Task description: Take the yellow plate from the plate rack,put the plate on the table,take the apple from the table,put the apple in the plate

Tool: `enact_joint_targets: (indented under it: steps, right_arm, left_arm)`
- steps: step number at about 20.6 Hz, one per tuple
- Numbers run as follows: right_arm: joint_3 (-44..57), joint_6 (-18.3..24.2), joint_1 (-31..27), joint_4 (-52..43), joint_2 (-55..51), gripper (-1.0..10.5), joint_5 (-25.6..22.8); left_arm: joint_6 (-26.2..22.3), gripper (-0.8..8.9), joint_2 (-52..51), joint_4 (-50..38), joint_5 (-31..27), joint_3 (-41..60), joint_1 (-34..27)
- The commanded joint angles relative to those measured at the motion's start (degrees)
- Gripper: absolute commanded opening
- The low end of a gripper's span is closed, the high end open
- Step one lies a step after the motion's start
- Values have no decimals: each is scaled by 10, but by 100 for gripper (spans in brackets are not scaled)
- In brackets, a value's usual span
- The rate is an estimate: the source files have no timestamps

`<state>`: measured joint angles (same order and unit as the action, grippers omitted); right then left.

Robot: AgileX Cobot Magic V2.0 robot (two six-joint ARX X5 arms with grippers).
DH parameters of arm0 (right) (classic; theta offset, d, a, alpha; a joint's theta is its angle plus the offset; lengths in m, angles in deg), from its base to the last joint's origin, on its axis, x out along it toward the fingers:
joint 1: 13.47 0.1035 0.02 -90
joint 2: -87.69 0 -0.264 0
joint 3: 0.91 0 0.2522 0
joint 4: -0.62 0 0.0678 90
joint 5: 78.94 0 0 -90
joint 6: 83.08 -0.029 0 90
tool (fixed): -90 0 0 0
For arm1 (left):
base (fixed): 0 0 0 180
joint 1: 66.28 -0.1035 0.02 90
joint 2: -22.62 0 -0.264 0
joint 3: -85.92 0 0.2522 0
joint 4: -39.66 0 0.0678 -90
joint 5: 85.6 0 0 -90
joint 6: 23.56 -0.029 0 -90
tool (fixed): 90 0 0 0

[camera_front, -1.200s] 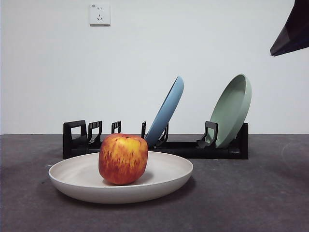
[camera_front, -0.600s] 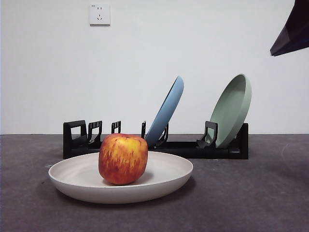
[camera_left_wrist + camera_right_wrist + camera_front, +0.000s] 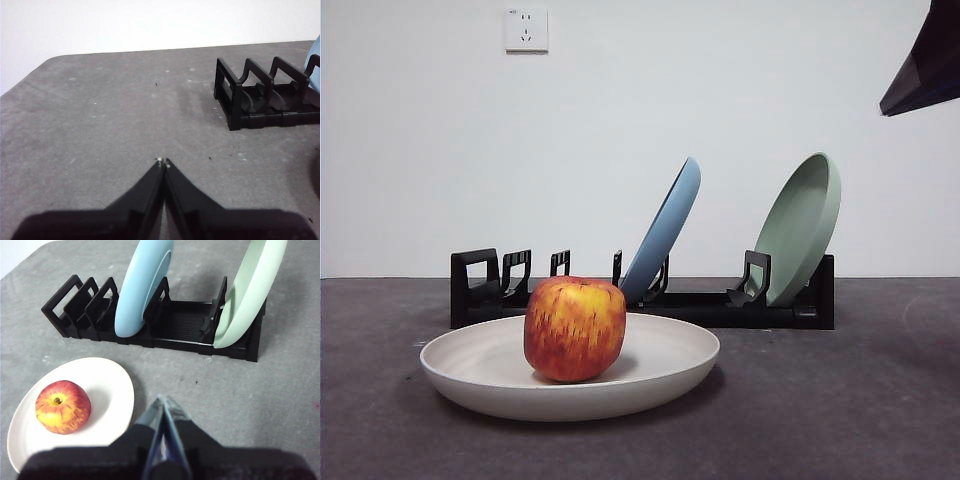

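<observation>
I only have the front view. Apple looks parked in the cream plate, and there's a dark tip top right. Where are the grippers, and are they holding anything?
Observer: Right gripper hangs above the table beside the yellow plate, jaws shut, empty.
Operator: Left one?
Observer: Left gripper is shut and empty too, over bare table near the plate rack's looped end.
Operator: Is the apple centred?
Observer: No. From above, the apple sits off-centre in the plate, stem up.

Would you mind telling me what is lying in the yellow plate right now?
Only the apple sits in the yellow plate, off-centre. The plate surface directly beneath the apple is covered, so nothing there can be checked.
</observation>
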<state>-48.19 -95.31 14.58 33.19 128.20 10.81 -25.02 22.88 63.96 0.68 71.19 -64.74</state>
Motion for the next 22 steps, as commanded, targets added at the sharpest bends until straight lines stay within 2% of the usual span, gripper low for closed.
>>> enact_joint_targets:
  steps: [1, 15, 18, 22]
  right_arm:
    - [5, -3, 1, -3, -1, -11, -2]
    - [5, -3, 1, 3, -4, -11, -2]
    - [5, 53, -12, 7, -67, -11, -46]
    - [10, 119, -89, -2, -157, -11, -43]
  left_arm:
    - [2, -3, -1, -2, 2, 7, -2]
    - [2, -3, -1, -2, 2, 7, -2]
    - [2, -3, -1, -2, 2, 7, -2]
    - [2, -3, -1, -2, 2, 7, -2]
